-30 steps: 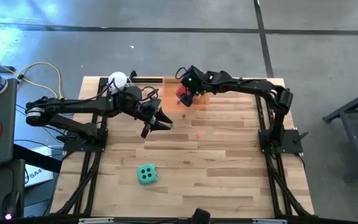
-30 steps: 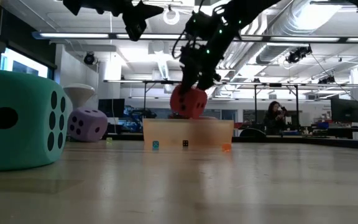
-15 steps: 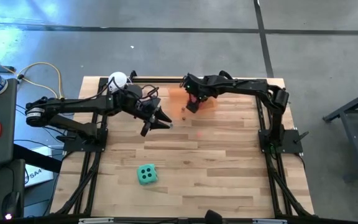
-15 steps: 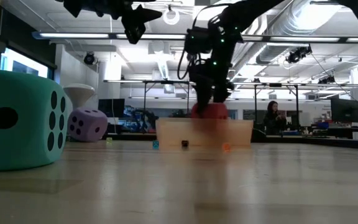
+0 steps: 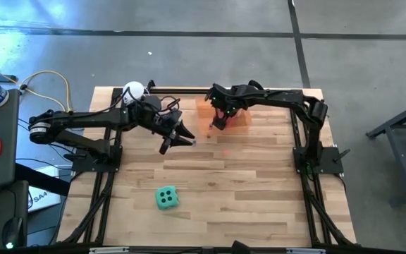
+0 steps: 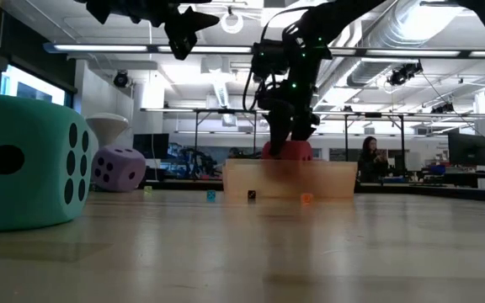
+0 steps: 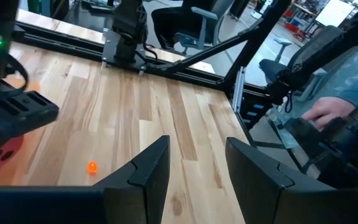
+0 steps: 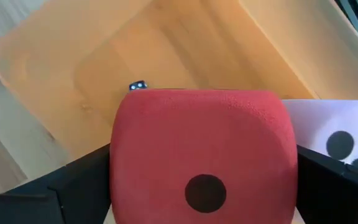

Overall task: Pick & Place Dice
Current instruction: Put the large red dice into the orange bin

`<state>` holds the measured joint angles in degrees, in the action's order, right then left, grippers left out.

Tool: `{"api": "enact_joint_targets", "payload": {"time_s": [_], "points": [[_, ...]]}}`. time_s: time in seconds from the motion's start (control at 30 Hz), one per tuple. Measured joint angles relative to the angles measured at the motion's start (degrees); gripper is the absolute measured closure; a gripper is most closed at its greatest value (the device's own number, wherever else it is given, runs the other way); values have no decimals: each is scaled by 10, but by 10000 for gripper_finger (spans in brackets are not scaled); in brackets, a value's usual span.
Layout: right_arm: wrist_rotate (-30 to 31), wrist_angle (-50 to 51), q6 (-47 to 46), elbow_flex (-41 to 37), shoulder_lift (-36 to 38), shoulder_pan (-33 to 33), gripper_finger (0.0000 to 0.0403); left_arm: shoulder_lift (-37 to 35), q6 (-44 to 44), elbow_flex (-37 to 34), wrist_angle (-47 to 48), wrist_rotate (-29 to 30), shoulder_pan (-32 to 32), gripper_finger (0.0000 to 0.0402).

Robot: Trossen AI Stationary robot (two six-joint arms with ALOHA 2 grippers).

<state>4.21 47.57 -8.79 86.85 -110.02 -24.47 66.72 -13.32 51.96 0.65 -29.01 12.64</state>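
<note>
A: Starting nearest the orange tray (image 6: 289, 179) in the low view?

B: The green die (image 6: 25, 162) sits well in front of it on the counter (image 5: 245, 183), the purple die (image 6: 118, 169) beside it.

A: And the red die (image 8: 197, 152)?

B: Inside the tray, between the right end effector's (image 5: 219, 118) spread fingers. It looks soft and light; squeeze opposite flat faces.

A: Left end effector (image 5: 178, 138)?

B: Partly apart, empty, near the tray.
</note>
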Motion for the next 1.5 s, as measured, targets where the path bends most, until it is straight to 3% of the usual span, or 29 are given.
{"api": "enact_joint_targets", "payload": {"time_s": [0.27, 1.5], "points": [[2, -2, 49, 0, 0, -4, 5, 0, -2, 0, 16, -10, 0, 251], [2, -28, 45, 1, 1, -3, 3, 0, -4, 0, 20, -42, 0, 251]]}}
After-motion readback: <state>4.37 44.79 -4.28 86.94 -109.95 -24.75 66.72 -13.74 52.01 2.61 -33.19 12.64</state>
